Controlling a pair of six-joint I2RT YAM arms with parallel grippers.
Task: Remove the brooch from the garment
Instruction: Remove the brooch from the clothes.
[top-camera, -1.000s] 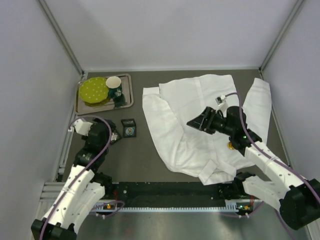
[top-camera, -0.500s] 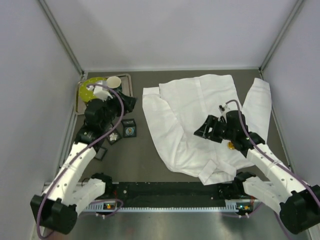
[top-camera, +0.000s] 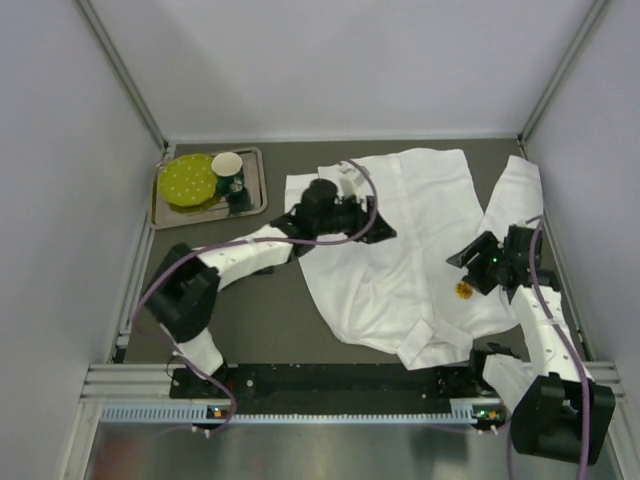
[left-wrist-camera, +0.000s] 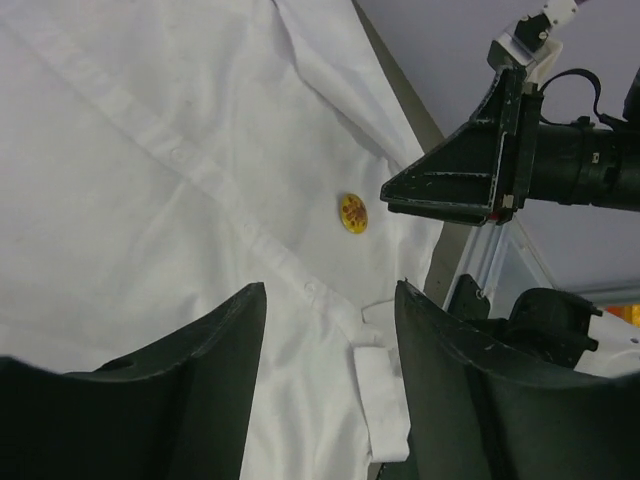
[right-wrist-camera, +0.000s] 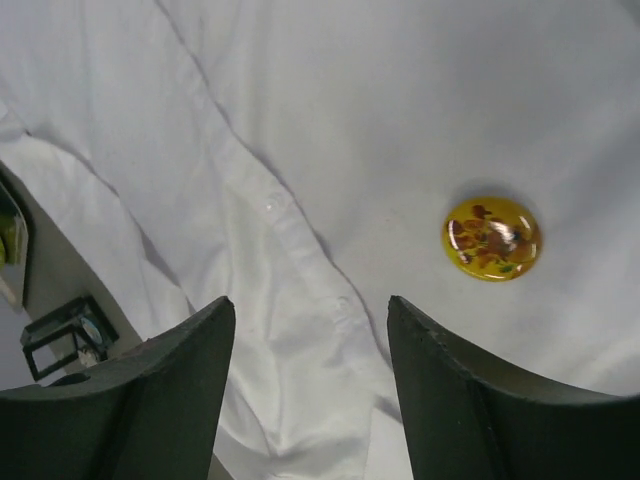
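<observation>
You will find white shells on the links of the left arm (top-camera: 235, 258) and right arm (top-camera: 545, 322), with black joint housings. A lilac cable (top-camera: 374, 205) loops along each. The left gripper (left-wrist-camera: 330, 385) and right gripper (right-wrist-camera: 310, 395) end in broad, matte black fingers (right-wrist-camera: 170, 400). A white connector block (left-wrist-camera: 535, 28) sits on the right wrist.

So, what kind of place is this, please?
Probably a robotics test cell: plain grey panels enclose a table, the left arm and right arm are bolted to its near rail, and a white shirt lies spread out.

No legible text or labels anywhere.
</observation>
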